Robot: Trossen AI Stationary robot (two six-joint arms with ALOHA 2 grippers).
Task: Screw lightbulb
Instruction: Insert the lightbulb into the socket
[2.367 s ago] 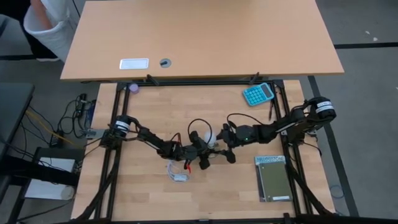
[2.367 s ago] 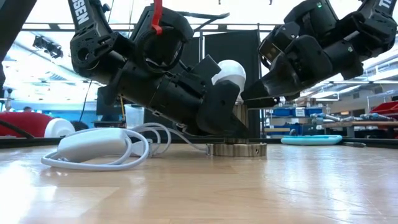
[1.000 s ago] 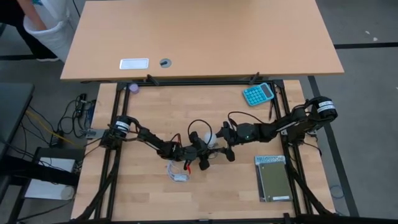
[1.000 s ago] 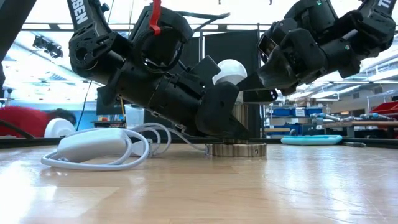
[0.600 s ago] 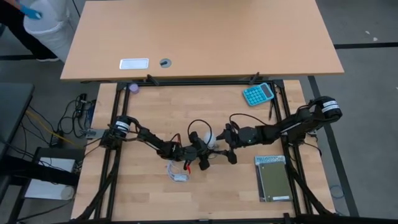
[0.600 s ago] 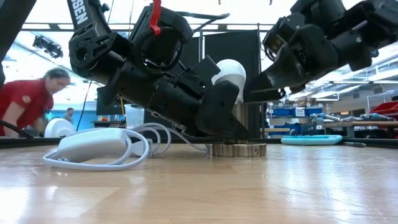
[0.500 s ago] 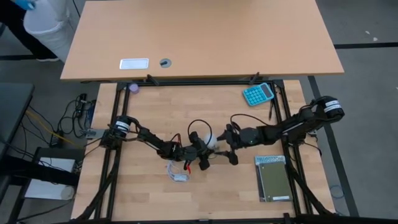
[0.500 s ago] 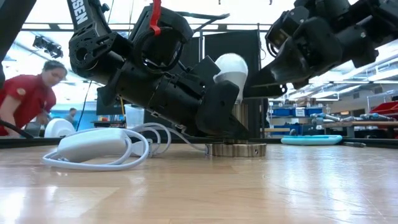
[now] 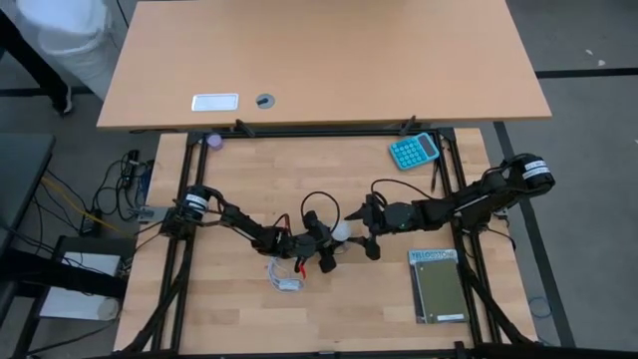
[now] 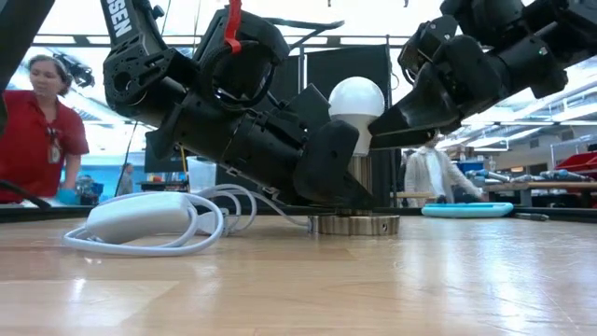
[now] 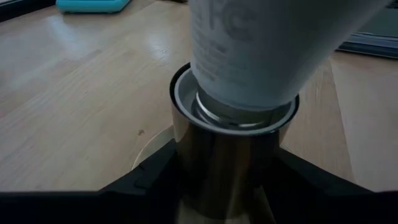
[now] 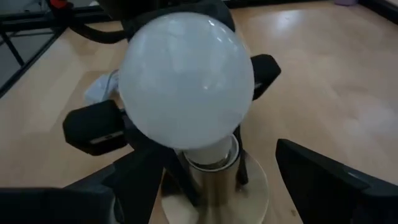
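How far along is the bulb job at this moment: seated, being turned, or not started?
Done: the lightbulb stands upright with its screw base inside the metal socket. In hand: the left gripper clamps the socket, while the right gripper is open around the bulb. Left: whether the thread is fully home cannot be seen, so turning probably remains.

The light wooden counter [image 9: 239, 309] carries a teal calculator [image 9: 414, 151] near its far right corner and a dark green booklet [image 9: 440, 288] at the near right. Near its middle lie a coiled white cable [image 10: 140, 224] and a round socket base [image 10: 354, 224].
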